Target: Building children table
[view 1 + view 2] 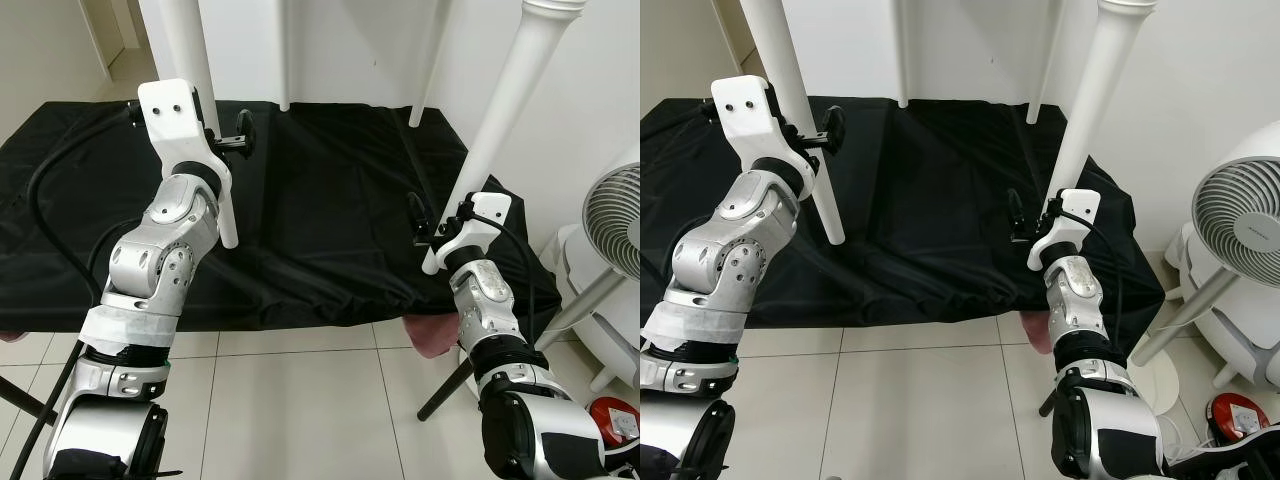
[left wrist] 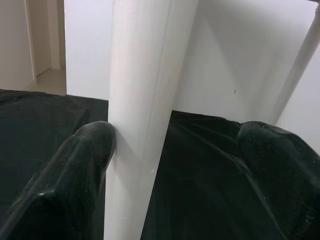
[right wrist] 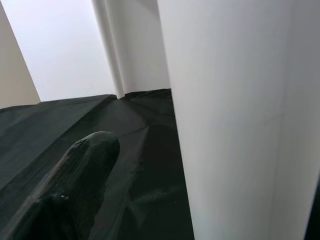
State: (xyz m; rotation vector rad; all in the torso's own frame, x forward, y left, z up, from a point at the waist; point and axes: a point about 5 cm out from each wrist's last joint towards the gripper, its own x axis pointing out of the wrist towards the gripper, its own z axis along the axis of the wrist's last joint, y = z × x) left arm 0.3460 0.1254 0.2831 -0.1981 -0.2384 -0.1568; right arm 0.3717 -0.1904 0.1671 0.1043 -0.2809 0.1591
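While both legs stand on the black cloth [image 1: 330, 190], I see the left gripper [image 1: 228, 140] loosely straddling the left leg [image 1: 205, 110], one finger touching; right gripper [image 1: 428, 222] at the tilted right leg [image 1: 500, 110], grip unclear; next: straighten and seat it.

The white table legs [image 1: 190, 60] run off the frame's top edge.

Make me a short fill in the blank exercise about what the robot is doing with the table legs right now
1. The table legs are coloured ____.
2. The cloth under the legs is coloured ____.
3. The left end effector has one finger touching a leg, its other finger set ____ from it.
4. Beside the right arm stands a white ____.

Missing words: white; black; apart; fan
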